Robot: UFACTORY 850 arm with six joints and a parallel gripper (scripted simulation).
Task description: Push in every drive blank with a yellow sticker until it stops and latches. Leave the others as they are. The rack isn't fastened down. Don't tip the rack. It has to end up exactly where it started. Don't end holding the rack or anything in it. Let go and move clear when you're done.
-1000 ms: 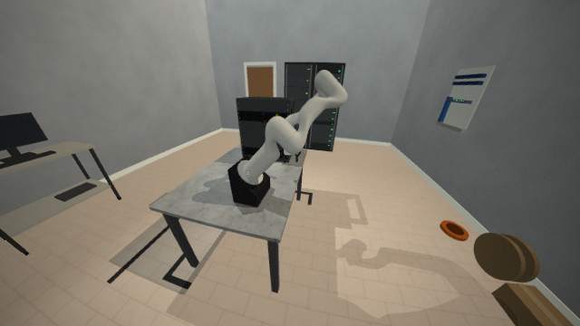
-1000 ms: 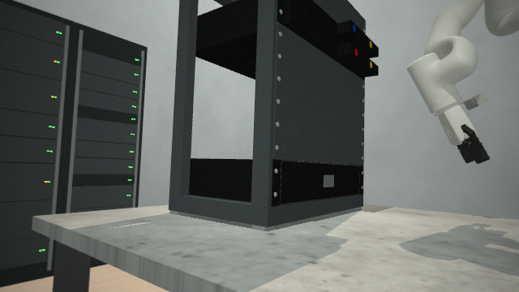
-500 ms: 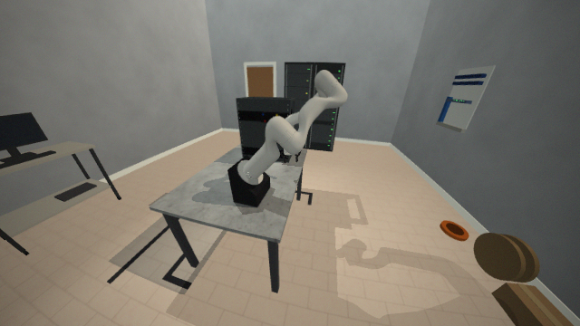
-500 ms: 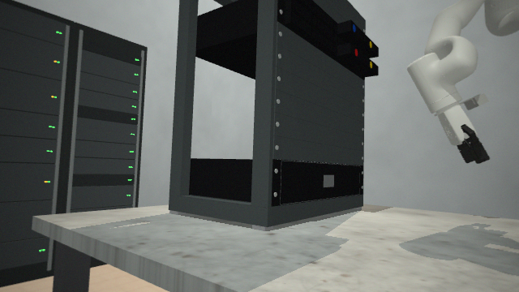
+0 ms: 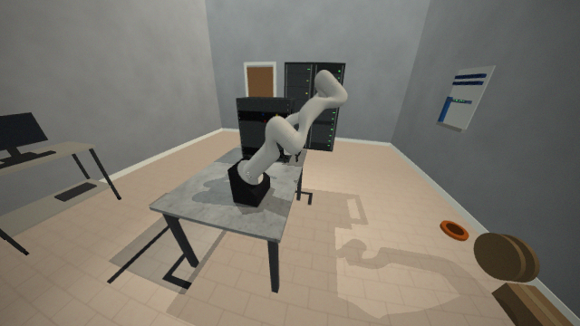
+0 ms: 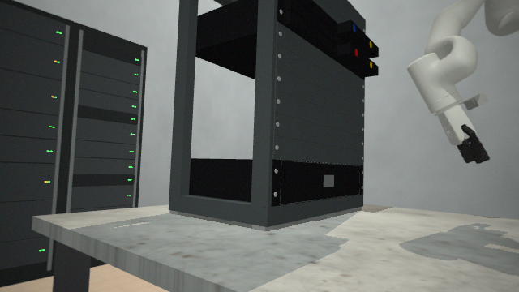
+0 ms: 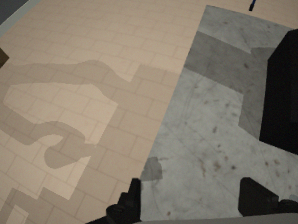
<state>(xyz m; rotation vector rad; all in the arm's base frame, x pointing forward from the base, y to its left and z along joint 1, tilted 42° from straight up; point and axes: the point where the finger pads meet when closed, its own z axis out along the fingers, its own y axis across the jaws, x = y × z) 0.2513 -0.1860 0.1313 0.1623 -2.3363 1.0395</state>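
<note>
A dark rack stands on the grey table. Near its top, several drive blanks stick out of the front. One has a blue sticker, one a red sticker, and two have yellow stickers, an upper one and a lower one. My gripper is open and empty. It hangs in the air to the right of the rack, well below the blanks and apart from them. In the wrist view my two fingers frame the table edge and the floor. The rack also shows in the top view, behind my arm.
A tall server cabinet stands behind the table. My arm's black base sits mid-table. A desk with a monitor is at the left wall. An orange ring and brown objects lie on the floor at the right.
</note>
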